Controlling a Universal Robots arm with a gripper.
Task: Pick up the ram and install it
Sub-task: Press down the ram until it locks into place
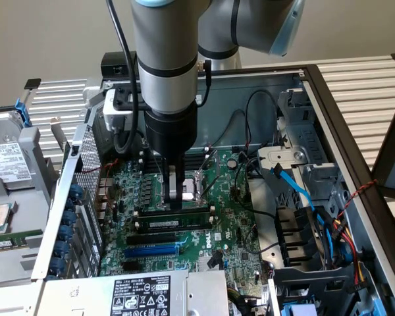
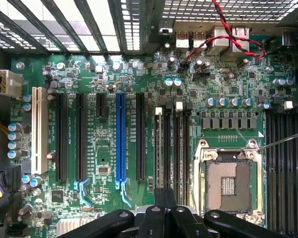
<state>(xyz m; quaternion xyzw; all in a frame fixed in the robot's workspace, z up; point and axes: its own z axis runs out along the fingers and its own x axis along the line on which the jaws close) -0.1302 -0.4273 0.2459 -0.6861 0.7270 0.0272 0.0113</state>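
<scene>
Tool [image 1: 175, 201] closed, tips touching ram [image 1: 178, 213] seated in slot.

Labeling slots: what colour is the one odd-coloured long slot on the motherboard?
Blue slot, clearest in the wrist view.

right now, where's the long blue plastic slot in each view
exterior view: long blue plastic slot lies low in the picture, right beside a long black slot.
wrist view: it stands between black slots.
shared landmark: the red-and-black twisted wire.

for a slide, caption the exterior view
Shut gripper pressing down on the ram at a motherboard slot inside the open computer case.
</scene>
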